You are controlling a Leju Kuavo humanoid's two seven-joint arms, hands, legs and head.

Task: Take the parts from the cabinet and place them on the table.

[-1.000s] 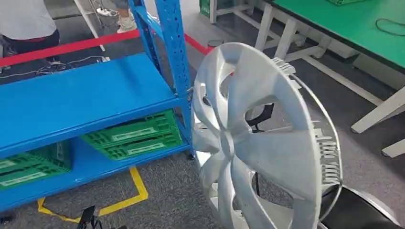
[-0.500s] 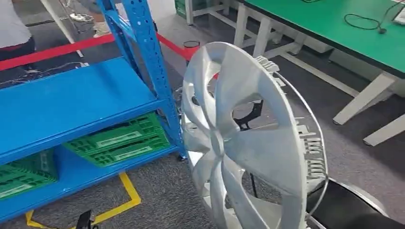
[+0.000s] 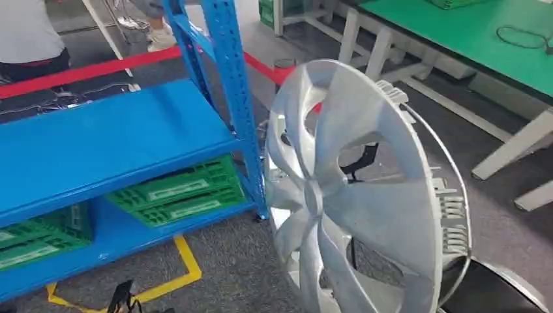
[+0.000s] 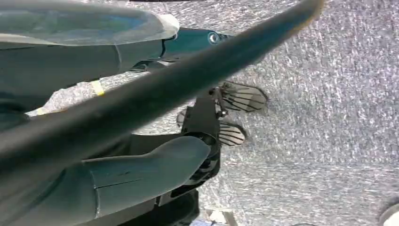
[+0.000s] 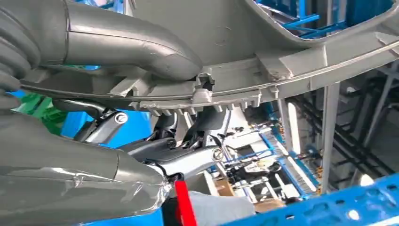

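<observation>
Right wrist view: right hand (image 5: 94,117) has its thick grey thumb on one face of the silver plastic wheel cover (image 5: 263,70) and its darker fingers (image 5: 188,160) on the other, clamping the ribbed rim with its wire ring. Left wrist view: left hand (image 4: 141,174), grey thumb curved inward, dark fingers tucked behind it; a dark blurred bar crosses in front, cannot tell whether the fingers hold anything. Speckled grey carpet floor (image 4: 329,117) lies beyond.

Head view: the wheel cover (image 3: 365,202) stands nearly upright, seen at an angle and tilted, in the air close to the camera, off the blue steel shelving rack (image 3: 130,140), just beside its perforated corner post. Green plastic crates (image 3: 176,189) sit on the lower shelf; the upper blue shelf is bare. Green-topped worktop (image 3: 482,32) with white legs stands well apart, far right. Yellow floor tape (image 3: 186,261) runs under the rack, red barrier tape (image 3: 91,68) behind it. A person (image 3: 32,32) sits or crouches at the far left.
</observation>
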